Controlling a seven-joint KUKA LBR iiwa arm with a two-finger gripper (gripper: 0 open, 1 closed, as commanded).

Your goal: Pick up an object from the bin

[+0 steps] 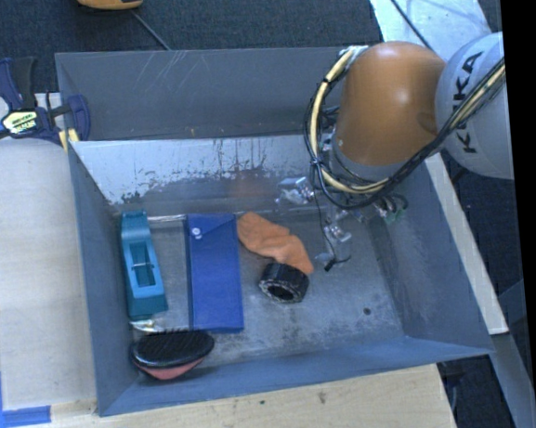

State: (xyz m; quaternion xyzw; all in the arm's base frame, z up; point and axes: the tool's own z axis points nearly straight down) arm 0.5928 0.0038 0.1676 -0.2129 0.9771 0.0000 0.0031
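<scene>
My gripper (333, 246) hangs below the arm's wrist over the right half of the bin floor, with nothing seen in it. Just left of it lies a crumpled orange soft piece (272, 240), close but apart from it. A short black roll with a pale core (283, 282) lies on its side below that piece, down and left of the gripper. Further left a flat dark blue rectangular pouch (213, 273) lies lengthwise on the floor.
A light blue tape dispenser (142, 265) stands along the left wall. A black oval brush with a red underside (173, 351) lies in the front left corner. Bare floor spreads right of and in front of the gripper.
</scene>
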